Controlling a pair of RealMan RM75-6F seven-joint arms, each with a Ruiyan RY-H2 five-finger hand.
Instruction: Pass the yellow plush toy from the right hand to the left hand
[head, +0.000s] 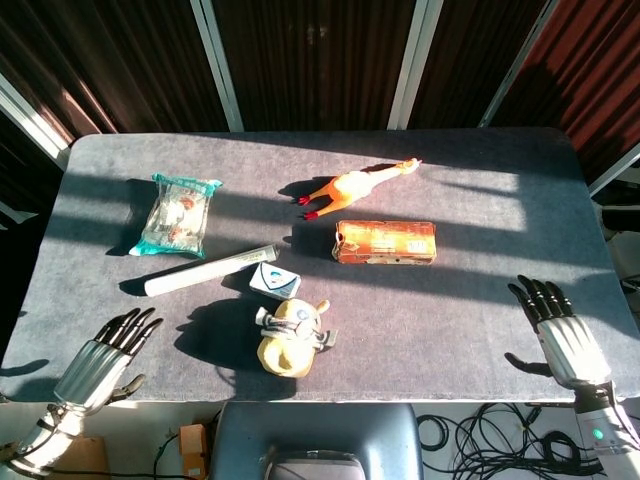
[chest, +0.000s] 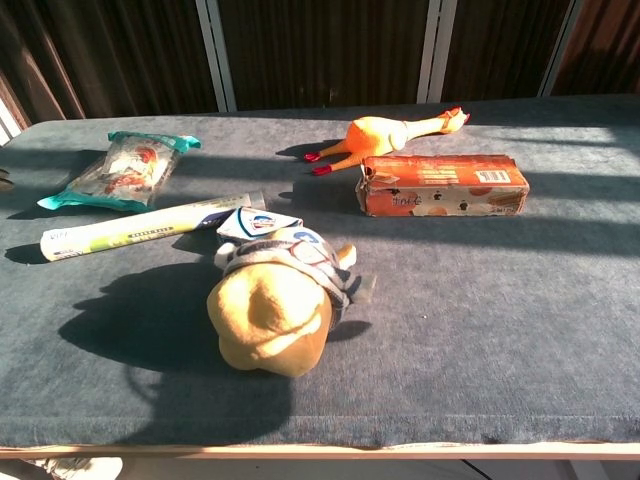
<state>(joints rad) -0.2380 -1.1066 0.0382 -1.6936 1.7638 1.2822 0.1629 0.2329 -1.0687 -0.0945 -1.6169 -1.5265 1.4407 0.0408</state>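
Hands first: the left hand hangs over the desk's near corner at about seven o'clock, fingers spread apart and pointing up toward one o'clock, holding nothing; the right hand sits at the opposite near corner, around four o'clock, fingers likewise fanned wide and empty, with its thumb out toward the desk. Of the two hands, only the left one's fingertips show in the chest view. Between them, closer to the left hand but well apart from both, the yellow plush toy lies on the grey desk near its front edge at six o'clock, its round yellow end toward the edge and a grey-and-white wrap with a round badge across its upper part; in the chest view the toy casts a broad shadow to its left. Just beyond the toy, touching or nearly so, lies a small white-and-blue packet, and beside that at about ten o'clock a long white tube lies at a slant. Farther out at ten o'clock is a teal-edged snack bag. Past the toy toward one o'clock an orange box lies flat, and beyond it at twelve a rubber chicken lies on its side, head pointing right.
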